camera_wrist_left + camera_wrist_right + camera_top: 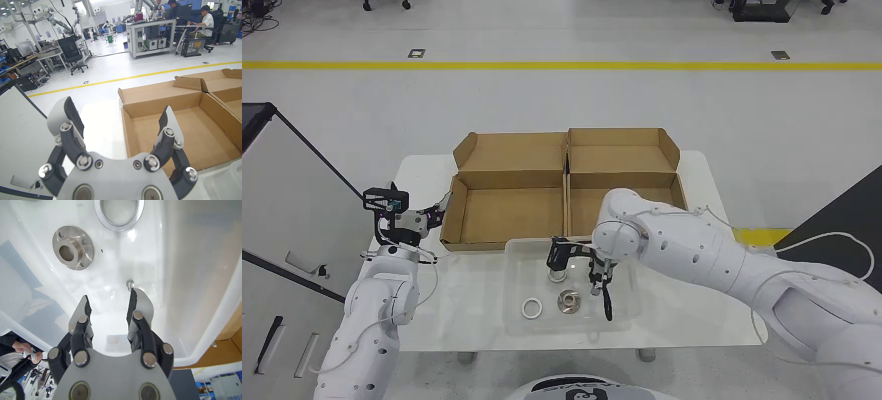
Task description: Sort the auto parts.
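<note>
1. Here a small bolt (129,284) lies on the floor of the white tub (189,256). It sits just at the tip of one finger of the right hand (109,293), whose fingers stand apart with nothing between them.
2. Handling, judged: the bolt is light, stiff, smooth metal and is apt to roll or skid on the glossy plastic. It is best pinched low across its shank by the ribbed pads.
3. A flange (73,250) lies near the bolt, plate down and hub up. It looks heavy and rigid, and the raised hub offers the surest hold.
4. A ring (119,214) lies flat just beyond the flange. It is stiff and slick, and is best taken across its wall.
5. The tub stands on the bench (692,320), in front of the left cardboard box (512,215) and the right cardboard box (627,205), which are both open and sit side by side.
6. The left hand (117,103) hangs over the bench by the left cardboard box's outer wall, fingers wide apart and empty.
</note>
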Motion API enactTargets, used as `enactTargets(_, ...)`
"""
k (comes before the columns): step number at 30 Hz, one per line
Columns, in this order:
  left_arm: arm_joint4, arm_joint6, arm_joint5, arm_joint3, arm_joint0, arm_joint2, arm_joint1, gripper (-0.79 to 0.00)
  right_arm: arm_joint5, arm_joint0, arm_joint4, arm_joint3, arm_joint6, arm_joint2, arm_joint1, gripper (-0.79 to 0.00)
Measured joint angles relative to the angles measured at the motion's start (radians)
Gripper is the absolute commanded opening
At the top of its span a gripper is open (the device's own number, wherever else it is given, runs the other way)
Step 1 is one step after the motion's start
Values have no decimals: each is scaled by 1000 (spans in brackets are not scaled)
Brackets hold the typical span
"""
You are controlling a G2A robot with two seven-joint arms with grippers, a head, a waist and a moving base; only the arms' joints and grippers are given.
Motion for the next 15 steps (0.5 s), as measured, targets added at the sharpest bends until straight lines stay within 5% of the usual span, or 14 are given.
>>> enactTargets(15, 0, 0, 0, 0, 0, 0, 0, 0, -3, -14, -53, 27, -8, 0, -17, -403)
